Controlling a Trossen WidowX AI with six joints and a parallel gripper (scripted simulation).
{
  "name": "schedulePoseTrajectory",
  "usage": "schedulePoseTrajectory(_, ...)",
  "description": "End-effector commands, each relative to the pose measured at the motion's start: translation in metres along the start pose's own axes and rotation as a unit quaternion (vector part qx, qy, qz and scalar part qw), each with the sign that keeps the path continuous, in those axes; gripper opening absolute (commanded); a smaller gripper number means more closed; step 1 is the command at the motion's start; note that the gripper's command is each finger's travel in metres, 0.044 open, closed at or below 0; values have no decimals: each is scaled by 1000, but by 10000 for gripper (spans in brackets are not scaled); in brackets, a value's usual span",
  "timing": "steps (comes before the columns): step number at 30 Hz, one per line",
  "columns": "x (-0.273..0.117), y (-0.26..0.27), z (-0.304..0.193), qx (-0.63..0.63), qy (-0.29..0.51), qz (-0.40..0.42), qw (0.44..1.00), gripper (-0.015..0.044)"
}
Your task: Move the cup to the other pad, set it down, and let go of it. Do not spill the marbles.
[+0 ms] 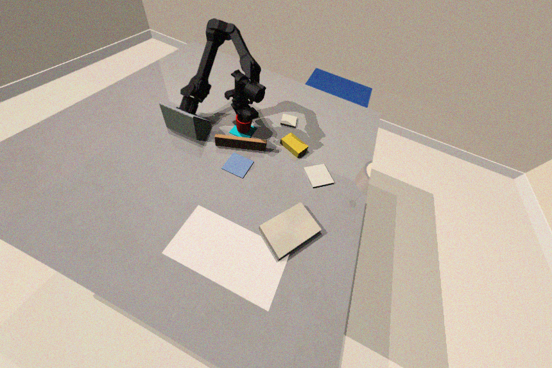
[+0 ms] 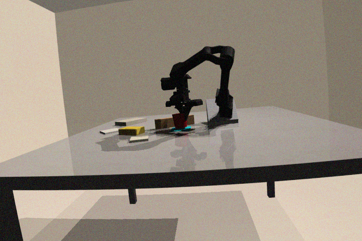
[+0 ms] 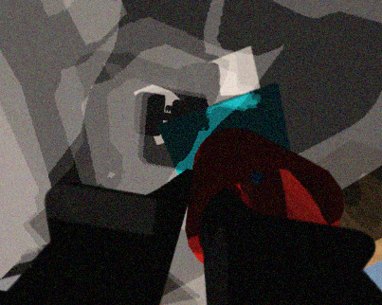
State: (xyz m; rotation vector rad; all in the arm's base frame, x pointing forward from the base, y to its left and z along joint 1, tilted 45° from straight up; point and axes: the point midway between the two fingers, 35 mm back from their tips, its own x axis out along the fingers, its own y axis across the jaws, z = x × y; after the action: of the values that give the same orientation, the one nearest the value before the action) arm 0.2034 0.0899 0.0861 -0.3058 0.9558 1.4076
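At left, saw the blue pad (image 1: 237, 165) (image 3: 375, 275) without a cup, likely the start, across the wooden bar (image 1: 241, 142) (image 2: 163, 123) (image 3: 373, 204). Next, pinched the red cup (image 1: 243, 124) (image 2: 179, 121) (image 3: 267, 156) by its wall in the gripper (image 1: 244, 115) (image 2: 182, 114) (image 3: 196, 177), roughly upright at the cyan pad (image 1: 236, 131) (image 2: 188, 128) (image 3: 272, 114); couldn't confirm contact. Probably had finished carrying; had yet to let go. Farther right, showed the yellow block (image 1: 294, 145) (image 2: 131, 130), well apart.
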Motion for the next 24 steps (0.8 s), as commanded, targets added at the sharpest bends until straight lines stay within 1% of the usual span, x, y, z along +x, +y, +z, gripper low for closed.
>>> schedulePoseTrajectory(1,0,0,0,0,0,0,1000,0)
schedulePoseTrajectory(12,0,0,0,0,0,0,1000,0)
schedulePoseTrajectory(17,0,0,0,0,0,0,1000,128)
schedulePoseTrajectory(24,-1,0,0,0,0,0,1000,128)
